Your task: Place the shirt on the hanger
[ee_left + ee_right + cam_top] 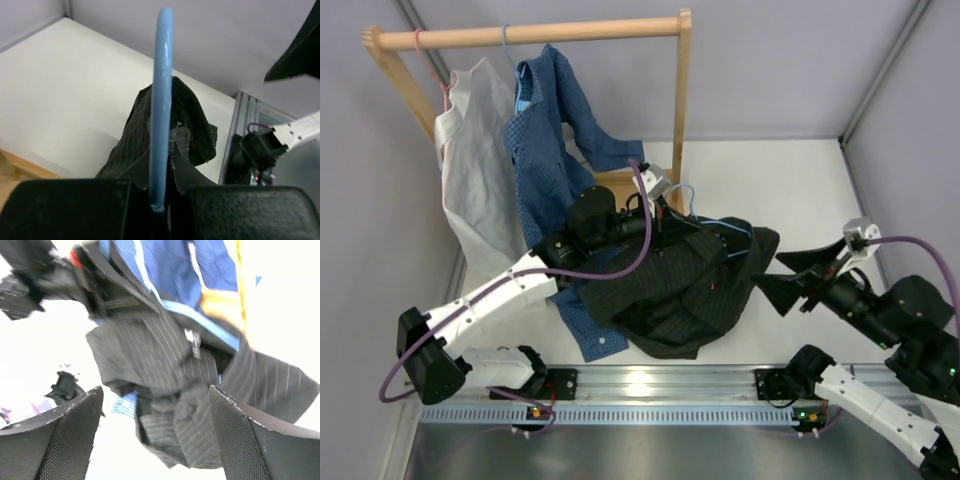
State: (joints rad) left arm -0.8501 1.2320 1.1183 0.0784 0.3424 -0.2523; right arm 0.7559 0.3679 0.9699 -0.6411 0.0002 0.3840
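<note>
The black pinstriped shirt (685, 285) hangs bunched from the light-blue hanger (682, 192), held up over the table's middle. My left gripper (665, 222) is shut on the hanger's hook stem; in the left wrist view the blue rod (161, 105) rises from between the shut jaws, with the shirt (155, 135) draped beyond. My right gripper (798, 272) is open and empty, just right of the shirt. In the right wrist view the open fingers (75, 425) frame the hanging shirt (180, 385), without touching it.
A wooden rack (530, 35) at the back carries a white-grey shirt (475, 165) on a pink hanger and a blue dotted shirt (550, 150) on a blue hanger; its tail reaches the table (790, 170). A metal rail (660, 385) runs along the near edge.
</note>
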